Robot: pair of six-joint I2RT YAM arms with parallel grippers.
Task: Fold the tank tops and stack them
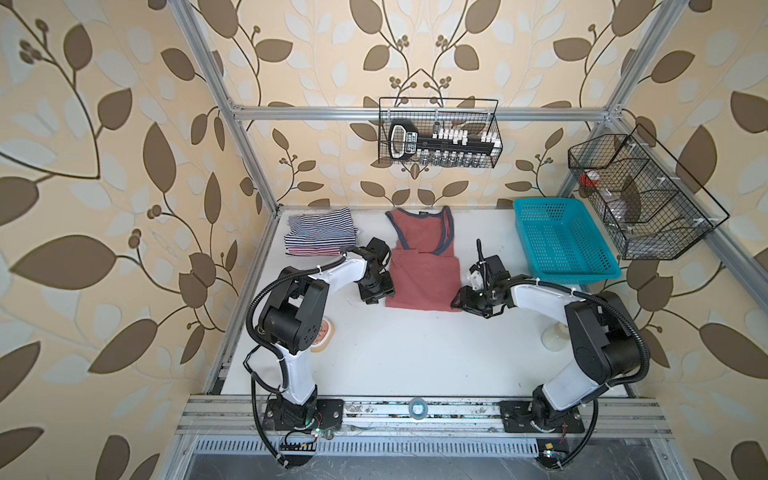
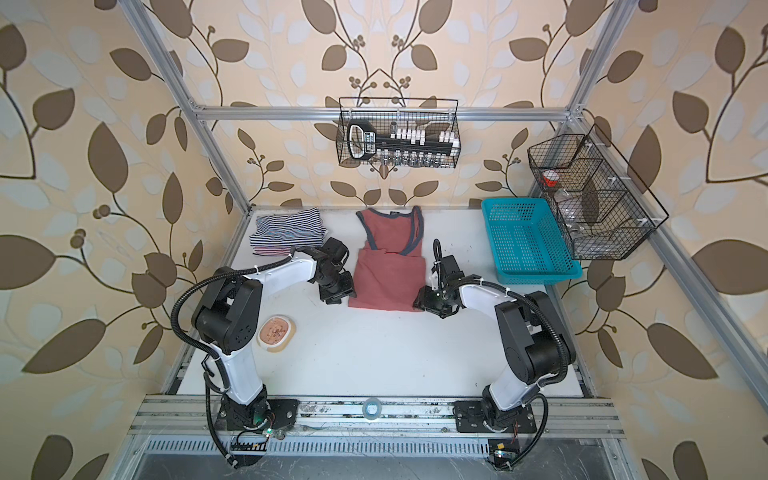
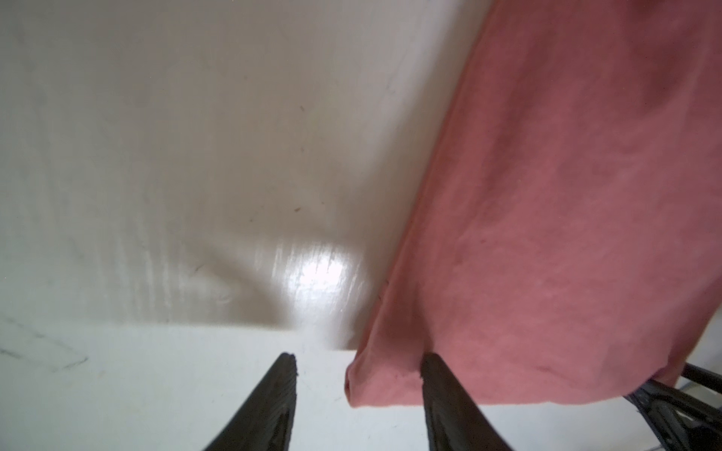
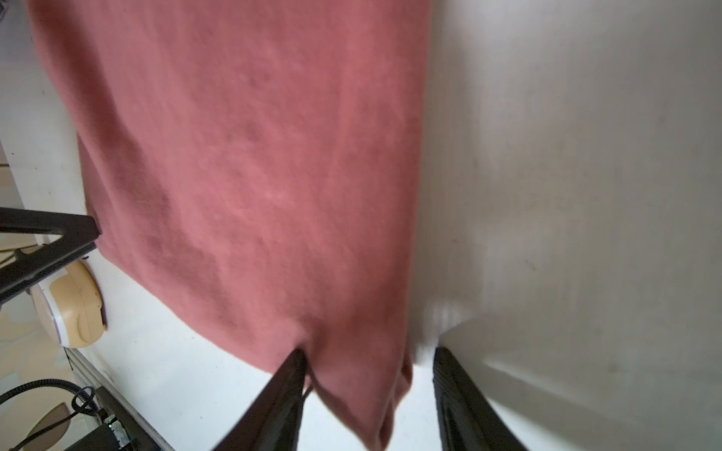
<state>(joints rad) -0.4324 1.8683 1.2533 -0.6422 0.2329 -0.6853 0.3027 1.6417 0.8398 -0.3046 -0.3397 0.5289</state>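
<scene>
- Fingers (image 3: 273, 398) of left gripper (image 3: 358, 357) apart, straddling dusty red tank top (image 3: 547, 234) hem corner; right gripper (image 4: 370, 351) likewise, unclamped.
- Risk: closing catches one layer only, so the fold goes crooked.

The white table (image 1: 415, 357) stands inside an aluminium frame (image 1: 415, 113), and the walls around it carry a wallpaper (image 1: 104, 124) with brown leaves. At the far right of the table sits a teal plastic basket (image 1: 561, 241). On the far rail hangs a wire basket (image 1: 494, 120), which holds a black device (image 1: 401, 139) with white pieces and a row of small jars (image 1: 451, 160). A second wire rack (image 1: 665, 237) hangs on the right, with something red and white (image 1: 589, 178) in its far compartment. On the left side, rather near, lies a beige round dish (image 2: 276, 332). A roll of tape (image 1: 417, 406) rests on the near rail, in the middle.
</scene>
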